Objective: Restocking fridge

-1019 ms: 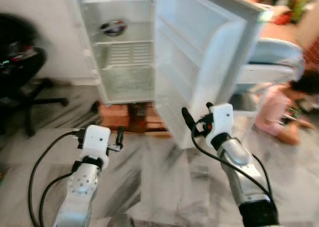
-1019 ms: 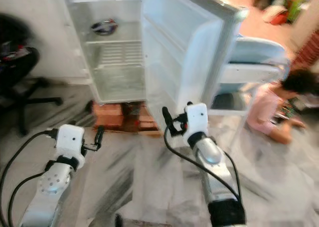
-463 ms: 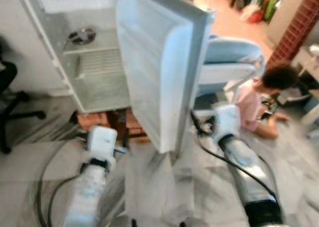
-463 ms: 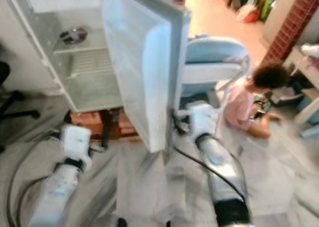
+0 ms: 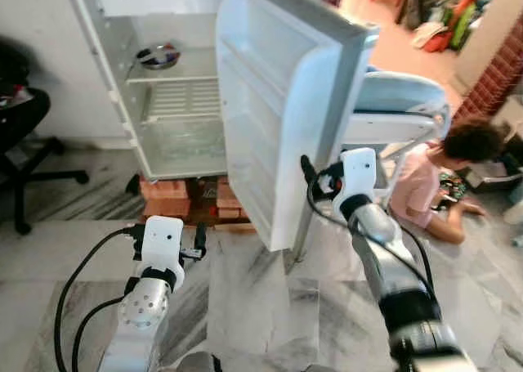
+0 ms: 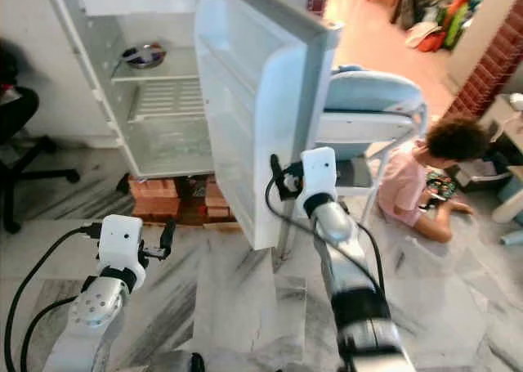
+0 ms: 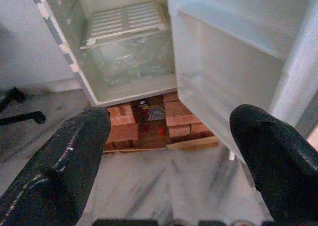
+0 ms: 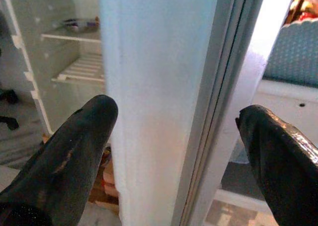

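Bright daylight, even; head views sharp; wrist views soft, close fingers blurred.

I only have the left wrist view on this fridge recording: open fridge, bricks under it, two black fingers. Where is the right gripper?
Observer: The right gripper is open, its fingers on either side of the free edge of the fridge door.
Operator: Anything stocked in the fridge? I see just the wire rack.
Observer: On the upper shelf sits one small metal bowl; no other items show inside.
Operator: Anyone nearby?
Observer: Yes, a person sits on the floor beyond the door, on the robot's right, next to a blue chair.
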You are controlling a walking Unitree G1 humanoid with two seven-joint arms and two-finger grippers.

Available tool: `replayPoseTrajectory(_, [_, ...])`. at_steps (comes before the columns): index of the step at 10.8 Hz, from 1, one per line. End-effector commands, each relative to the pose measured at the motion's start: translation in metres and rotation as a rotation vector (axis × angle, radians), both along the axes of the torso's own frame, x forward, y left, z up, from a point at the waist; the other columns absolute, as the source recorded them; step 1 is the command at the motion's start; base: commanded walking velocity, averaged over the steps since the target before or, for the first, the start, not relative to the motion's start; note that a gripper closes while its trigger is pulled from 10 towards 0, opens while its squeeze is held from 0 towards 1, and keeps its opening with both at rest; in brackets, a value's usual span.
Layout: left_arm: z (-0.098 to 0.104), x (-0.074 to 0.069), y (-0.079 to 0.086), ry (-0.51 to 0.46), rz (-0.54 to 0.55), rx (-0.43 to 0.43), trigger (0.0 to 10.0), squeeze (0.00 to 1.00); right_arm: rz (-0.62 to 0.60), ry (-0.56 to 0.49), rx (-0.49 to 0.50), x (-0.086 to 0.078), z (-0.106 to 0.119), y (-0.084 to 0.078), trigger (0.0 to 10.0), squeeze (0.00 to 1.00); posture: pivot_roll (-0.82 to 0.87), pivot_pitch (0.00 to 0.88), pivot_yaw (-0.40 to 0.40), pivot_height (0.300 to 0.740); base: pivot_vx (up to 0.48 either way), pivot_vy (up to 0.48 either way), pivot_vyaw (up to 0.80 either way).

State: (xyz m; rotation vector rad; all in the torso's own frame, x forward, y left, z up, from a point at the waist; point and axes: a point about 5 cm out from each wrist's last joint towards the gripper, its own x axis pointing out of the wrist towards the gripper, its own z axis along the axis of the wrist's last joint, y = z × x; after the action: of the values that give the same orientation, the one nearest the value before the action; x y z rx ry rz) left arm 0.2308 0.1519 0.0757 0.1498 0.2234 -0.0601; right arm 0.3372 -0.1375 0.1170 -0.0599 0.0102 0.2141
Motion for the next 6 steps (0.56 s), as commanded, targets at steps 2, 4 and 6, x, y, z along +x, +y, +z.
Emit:
replayPoseTrajectory(2, [0.002,-0.003,0.006,0.007,0.016,0.009,10.0,0.0,-0.083,-0.035,-0.053,0.012,0.008,-0.003,10.0,0.0,0.14,0.073,-0.009,0.74,0.0,0.0,0.0])
replayPoseTrajectory(4, [0.004,-0.003,0.003,-0.004,0.004,0.04,10.0,0.0,-0.17,-0.043,-0.144,0.028,0.014,-0.005,10.0,0.0,0.16,0.079,-0.013,0.74,0.0,0.0,0.0])
replayPoseTrajectory(6, [0.002,-0.007,0.008,0.01,0.016,0.047,10.0,0.0,-0.2,-0.07,-0.086,0.039,0.028,-0.005,10.0,0.0,0.17,0.083,-0.017,0.74,0.0,0.0,0.0])
